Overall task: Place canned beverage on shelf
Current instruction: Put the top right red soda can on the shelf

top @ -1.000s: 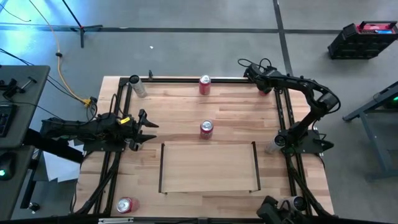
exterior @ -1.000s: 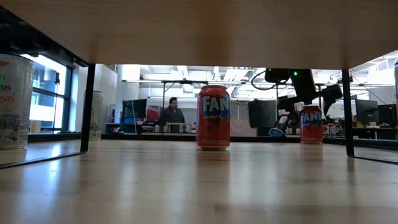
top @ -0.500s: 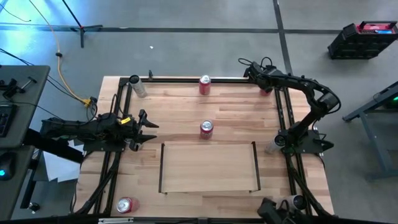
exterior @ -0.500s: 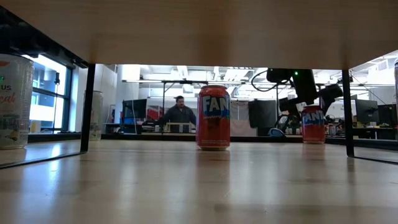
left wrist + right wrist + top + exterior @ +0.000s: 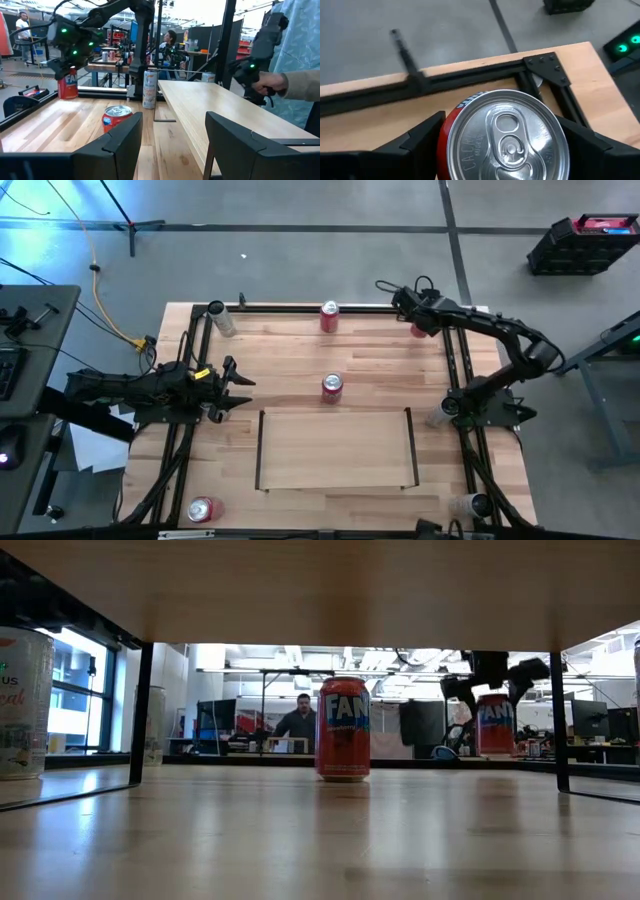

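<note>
The shelf point(image 5: 335, 450) is a pale-wood panel with dark rails on its short sides, standing near the table's near edge; in the low view its underside point(image 5: 340, 590) fills the top. My right gripper point(image 5: 418, 320) is at the table's far right corner, shut on a red can point(image 5: 493, 725). My left gripper point(image 5: 240, 385) waits open and empty at the table's left side. A second red can point(image 5: 331, 386) stands upright on the table just beyond the shelf's far edge. My right gripper pinches the red can between its two fingers point(image 5: 415, 145), one on each opposite side of the can's wall point(image 5: 451, 131), near its top. The fingers come from above, pointing down. The can is upright and lifted clear of the table, as its bottom point(image 5: 493, 753) shows in the low view.
A red can point(image 5: 329, 315) and a silver can point(image 5: 222, 320) stand at the far edge, a red can point(image 5: 200, 509) at the near left corner, and silver cans point(image 5: 437, 413) point(image 5: 462, 505) along the right rail. A person point(image 5: 303, 722) is in the room behind.
My right gripper has gone up with the red can, which stood on the table at the far right corner and now hangs upright, clear of the table, a little toward the left. My left arm has kept still.
</note>
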Controlling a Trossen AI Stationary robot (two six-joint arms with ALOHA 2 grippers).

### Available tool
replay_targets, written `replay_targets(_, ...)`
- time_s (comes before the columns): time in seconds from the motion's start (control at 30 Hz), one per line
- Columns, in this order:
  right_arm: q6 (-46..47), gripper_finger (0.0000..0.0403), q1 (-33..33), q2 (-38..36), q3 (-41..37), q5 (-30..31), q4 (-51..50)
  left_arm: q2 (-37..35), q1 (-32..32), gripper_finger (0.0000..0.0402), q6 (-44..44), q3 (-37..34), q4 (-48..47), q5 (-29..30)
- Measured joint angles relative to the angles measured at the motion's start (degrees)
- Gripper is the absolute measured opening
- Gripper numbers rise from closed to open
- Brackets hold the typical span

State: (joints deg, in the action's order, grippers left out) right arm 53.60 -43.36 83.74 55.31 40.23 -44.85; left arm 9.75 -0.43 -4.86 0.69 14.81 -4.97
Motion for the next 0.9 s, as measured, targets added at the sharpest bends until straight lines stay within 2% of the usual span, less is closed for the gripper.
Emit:
replay_targets(0.23, 2.08, 0.0291, 11.32, -5.46, 3.5, -0.39, -12.34, -0.02, 0.0, 0.0209, 0.05, 0.0, 0.02, 0.11)
replay_targets(0.43, 9.57, 0.0291, 22.93, -5.21, 14.47, 0.6, -27.73, -0.01, 0.0, 0.0209, 1.02, 0.0, 0.58, 0.64)
replay_targets(0.77, 24.03, 0.0291, 41.4, -1.76, 34.4, -0.47, -40.11, -0.01, 0.0, 0.0209, 1.05, 0.0, 1.56, 0.69)
replay_targets(0.9, 29.17, 0.0291, 47.79, 1.52, 40.09, -3.12, -42.58, 0.0, 0.02, 0.0209, 1.1, 0.0, 1.53, 0.69)
